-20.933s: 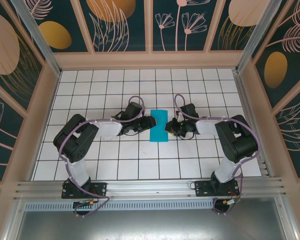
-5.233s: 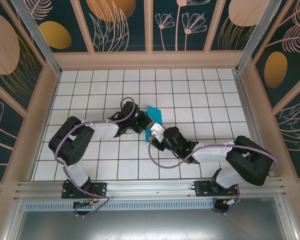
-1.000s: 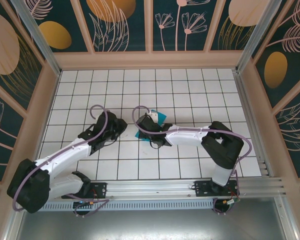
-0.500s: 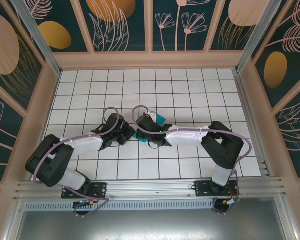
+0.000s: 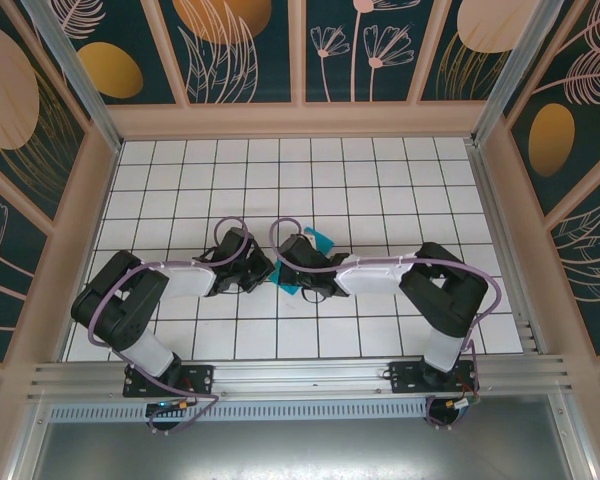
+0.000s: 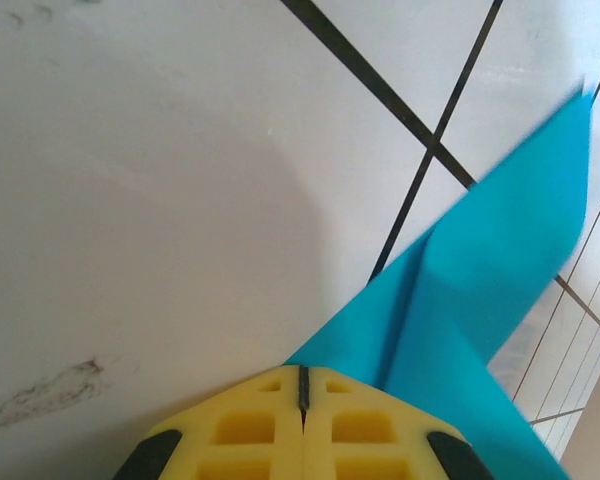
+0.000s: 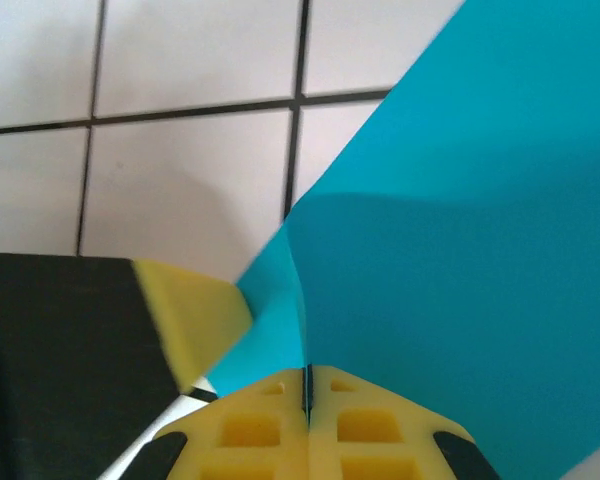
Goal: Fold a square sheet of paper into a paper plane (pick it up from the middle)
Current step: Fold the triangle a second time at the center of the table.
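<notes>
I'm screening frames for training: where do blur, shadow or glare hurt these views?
Top external: evenly lit and sharp, no glare, the teal paper half hidden by the right arm. Left wrist: the paper's far tip is smeared; a soft shadow lies on the white tile beside it. Right wrist: a darker shaded band crosses the paper above the right tool; the paper's edges look soft.

The right gripper [image 7: 307, 385] has its yellow fingers pressed together on a crease of the teal-blue paper [image 7: 460, 250]. A second yellow pad [image 7: 192, 318] on black housing touches the paper's left edge, above white floor tiles [image 7: 180, 60].
</notes>
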